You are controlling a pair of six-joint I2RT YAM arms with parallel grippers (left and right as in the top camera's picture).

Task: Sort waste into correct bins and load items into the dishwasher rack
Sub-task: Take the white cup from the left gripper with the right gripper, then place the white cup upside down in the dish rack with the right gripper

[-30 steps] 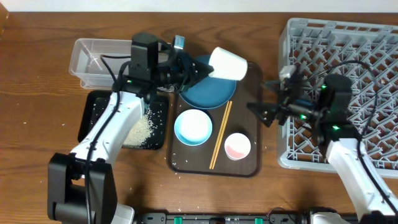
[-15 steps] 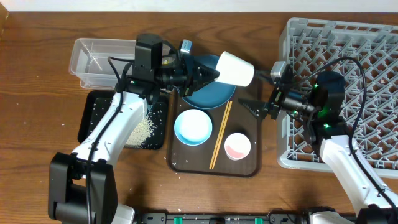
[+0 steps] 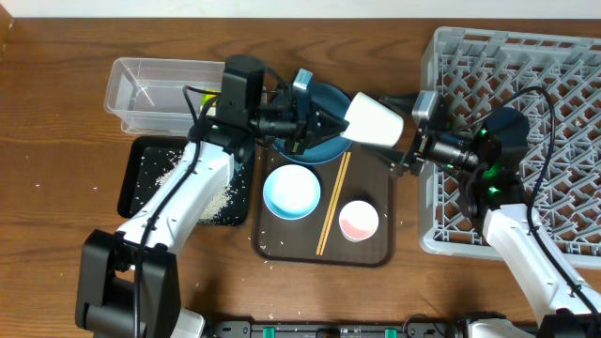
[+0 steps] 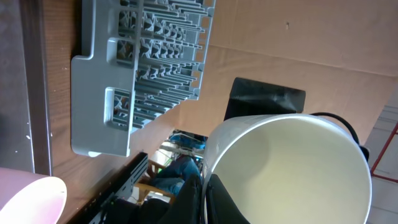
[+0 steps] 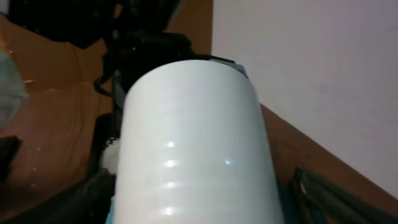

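Note:
My left gripper (image 3: 336, 126) is shut on the rim of a white cup (image 3: 377, 121) and holds it on its side in the air above the right edge of the brown tray. The rim pinch shows in the left wrist view (image 4: 203, 198), with the cup's mouth (image 4: 292, 168) at the lower right of the frame. My right gripper (image 3: 402, 148) is open, a finger on each side of the cup's base. In the right wrist view the cup (image 5: 196, 137) fills the gap between the fingers (image 5: 208, 202). The grey dishwasher rack (image 3: 526, 66) stands at the right. No wrapper or tissue is in view.
A brown tray (image 3: 282, 246) holds a dark-blue bowl (image 3: 310, 150), a light-blue bowl (image 3: 291, 192), a pink-inside cup (image 3: 358, 220) and chopsticks (image 3: 333, 205). A clear tub (image 3: 141, 84) and a black tray (image 3: 141, 178) with rice (image 3: 211, 197) lie at the left.
My left gripper has carried the white cup to the right. My right gripper has moved left to meet it, and its fingers now flank the cup.

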